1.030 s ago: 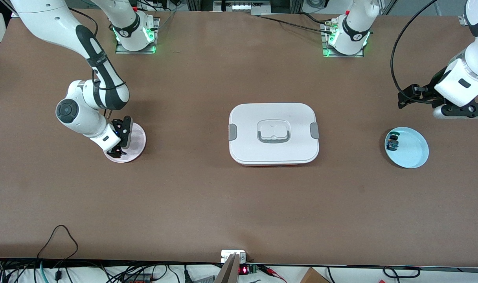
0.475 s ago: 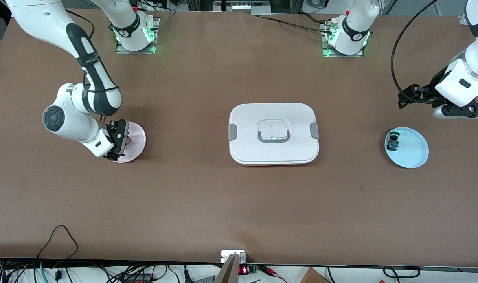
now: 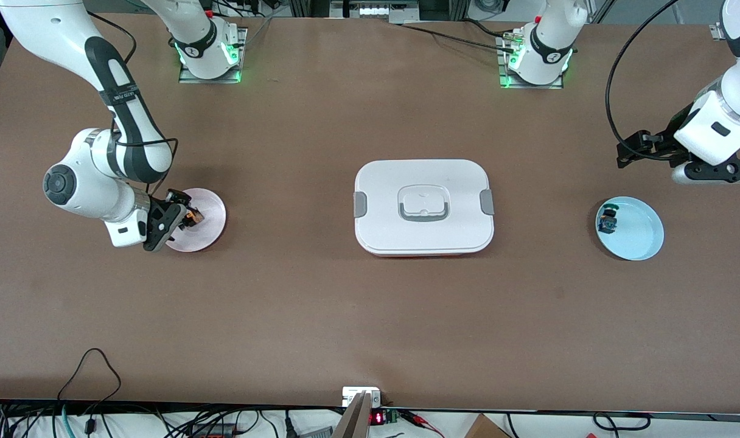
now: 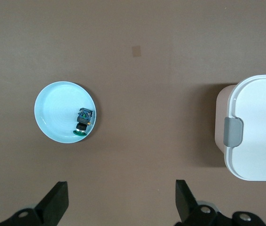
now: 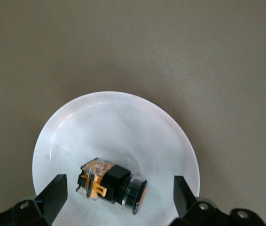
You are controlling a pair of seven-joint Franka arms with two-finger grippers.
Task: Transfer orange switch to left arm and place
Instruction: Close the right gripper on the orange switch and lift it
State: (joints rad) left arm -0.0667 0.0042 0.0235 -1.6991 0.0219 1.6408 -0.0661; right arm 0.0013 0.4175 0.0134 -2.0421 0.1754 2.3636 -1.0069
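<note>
The orange switch [image 3: 191, 214] lies on its side on a pale pink plate [image 3: 210, 222] toward the right arm's end of the table. In the right wrist view the switch [image 5: 112, 185] shows a black body with orange parts, lying between the two fingers. My right gripper [image 3: 178, 214] [image 5: 119, 190] hangs low over this plate, open, its fingers apart from the switch. The white lidded box [image 3: 423, 207] stands at mid-table. My left gripper [image 3: 711, 173] [image 4: 121, 197] waits open over bare table beside a light blue plate, with nothing between its fingers.
The light blue plate [image 3: 641, 234] [image 4: 53, 108] holds a small blue-and-green component [image 3: 607, 222] [image 4: 82, 121] toward the left arm's end. One end of the box [image 4: 260, 132], with its grey clip, shows in the left wrist view. Cables run along the table's front edge.
The right arm's wrist has risen a little, staying over the switch on the pink plate. The left arm has not moved.
</note>
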